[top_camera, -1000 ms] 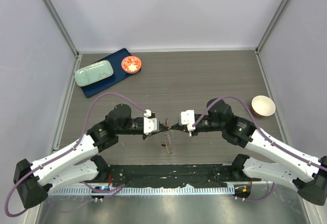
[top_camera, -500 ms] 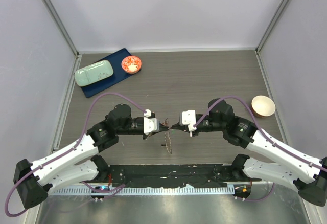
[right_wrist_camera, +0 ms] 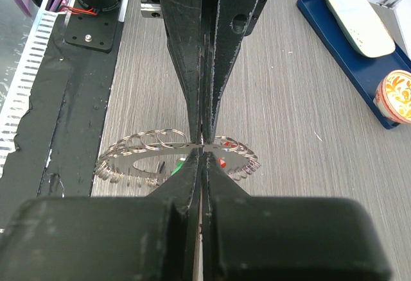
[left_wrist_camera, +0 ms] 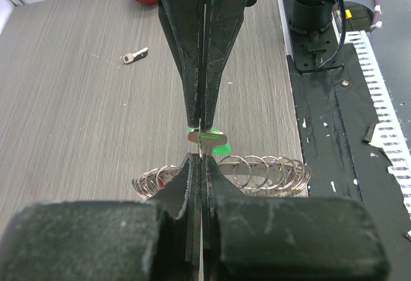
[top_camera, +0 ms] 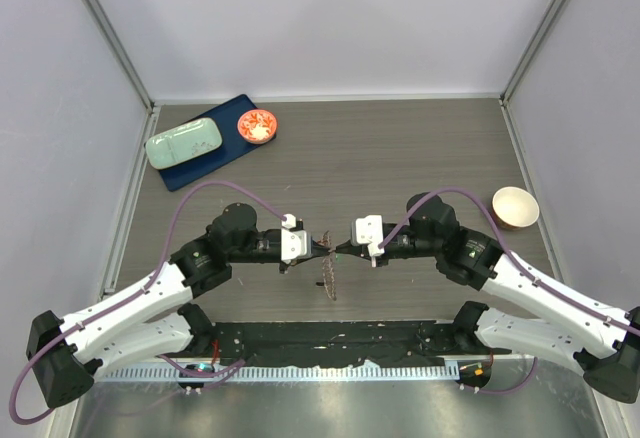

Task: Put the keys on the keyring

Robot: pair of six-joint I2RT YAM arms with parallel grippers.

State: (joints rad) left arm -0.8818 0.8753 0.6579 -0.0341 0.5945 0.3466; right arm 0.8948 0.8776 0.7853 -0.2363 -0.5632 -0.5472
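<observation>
The two grippers meet tip to tip above the middle of the table. My left gripper [top_camera: 324,245] [left_wrist_camera: 200,157] is shut on the rim of the keyring [top_camera: 328,278], a grey ring fringed with small silvery loops [left_wrist_camera: 270,170] [right_wrist_camera: 138,156], and holds it off the table. My right gripper [top_camera: 338,248] [right_wrist_camera: 203,153] is shut on a tiny key with a green tag [left_wrist_camera: 207,137], pressed against the ring's rim. A red tag [right_wrist_camera: 221,162] shows by the ring, and how it is attached I cannot tell.
A small loose key [left_wrist_camera: 135,55] lies on the table toward the right side. A cream bowl [top_camera: 515,207] stands at the right. A blue tray [top_camera: 200,163] at the back left holds a pale green case [top_camera: 184,142] and a red bowl [top_camera: 258,125].
</observation>
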